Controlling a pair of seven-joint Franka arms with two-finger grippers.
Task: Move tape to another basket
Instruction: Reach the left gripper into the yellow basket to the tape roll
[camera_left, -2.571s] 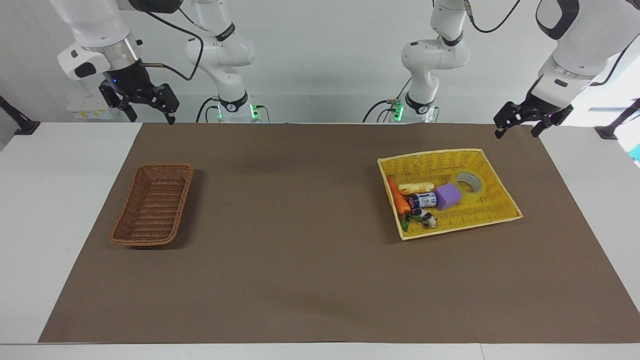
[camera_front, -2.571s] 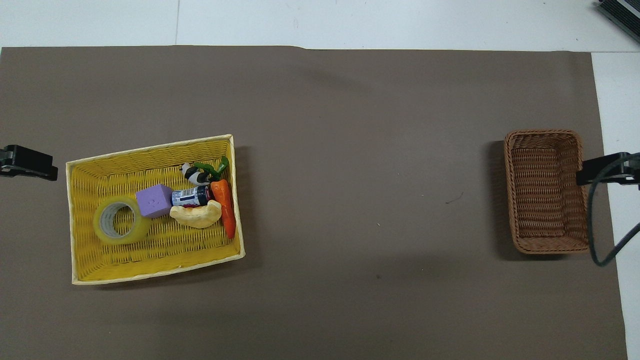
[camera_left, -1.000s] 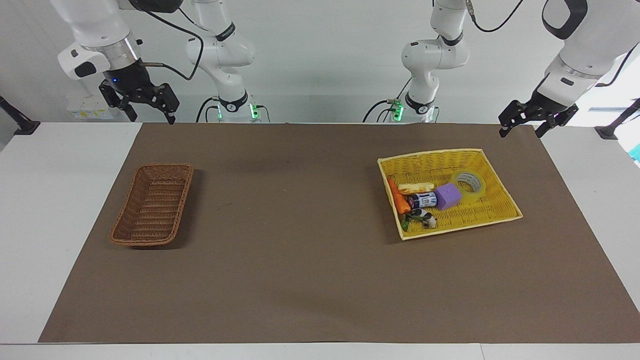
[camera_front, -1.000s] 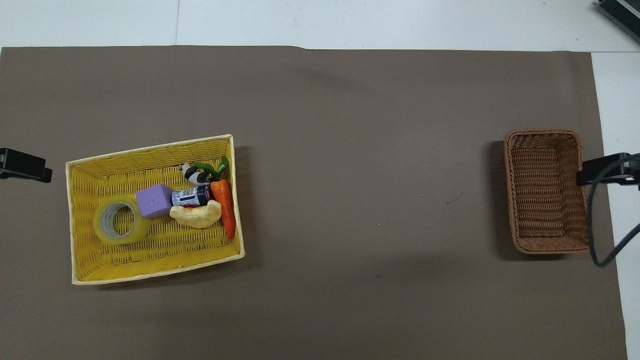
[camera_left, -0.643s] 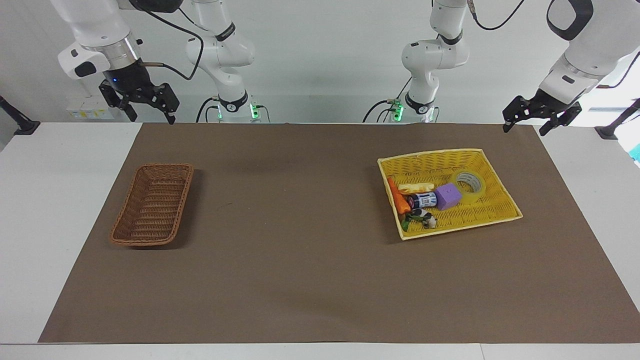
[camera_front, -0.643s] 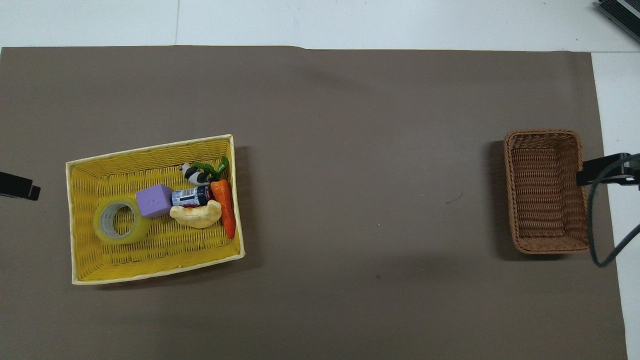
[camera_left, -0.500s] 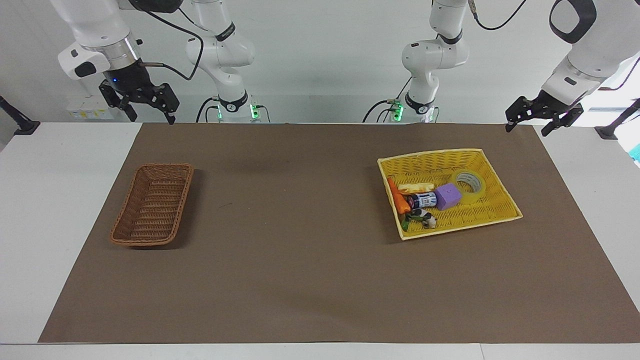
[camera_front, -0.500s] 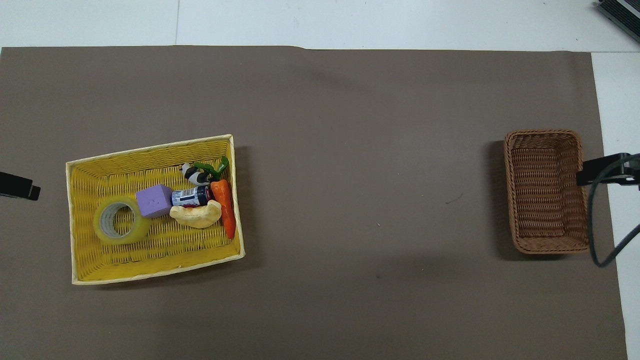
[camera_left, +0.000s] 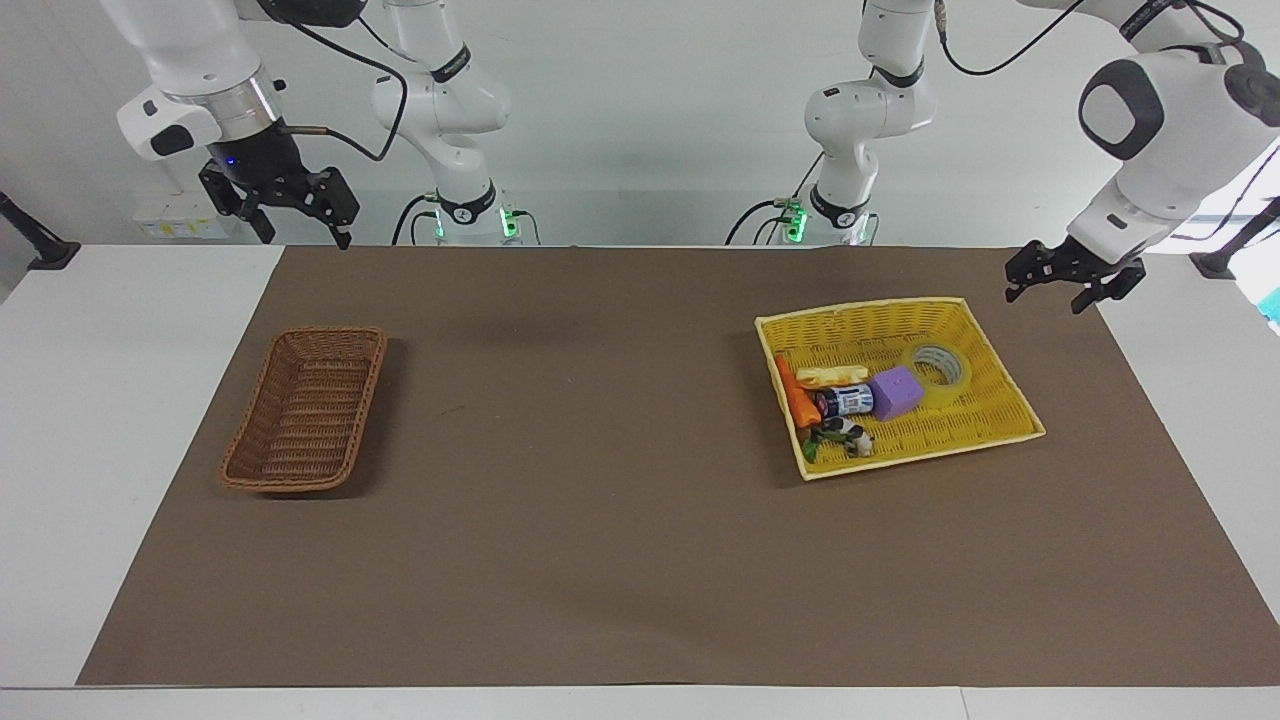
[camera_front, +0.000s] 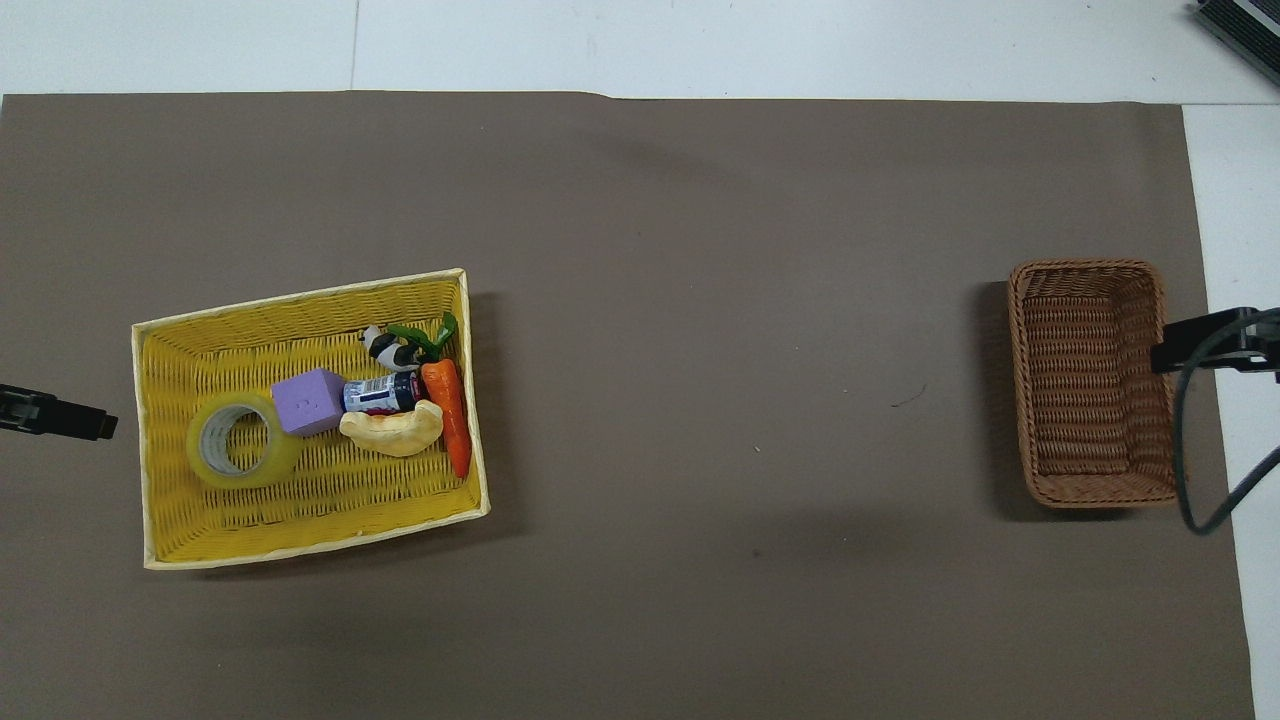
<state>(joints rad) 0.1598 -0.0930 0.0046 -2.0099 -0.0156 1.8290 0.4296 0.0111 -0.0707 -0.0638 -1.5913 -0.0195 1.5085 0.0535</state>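
Overhead view: tape (camera_front: 239, 453) flat in yellow basket (camera_front: 300, 540), hole up; left gripper (camera_left: 1062, 285) and right gripper (camera_left: 292, 218) spread, empty.

Tape (camera_left: 937, 369) in tray (camera_left: 1010, 432) beside cube (camera_left: 895, 390), left arm's end; basket (camera_left: 305, 410) right arm's end.

— Any writing you can read?
— None. The small can (camera_left: 846, 401) in the yellow tray (camera_left: 1000, 420) has a white label with dark marks, but no letters can be made out.
— Anything on the purple cube (camera_front: 310, 400)?
— Faint marks on top, not legible.
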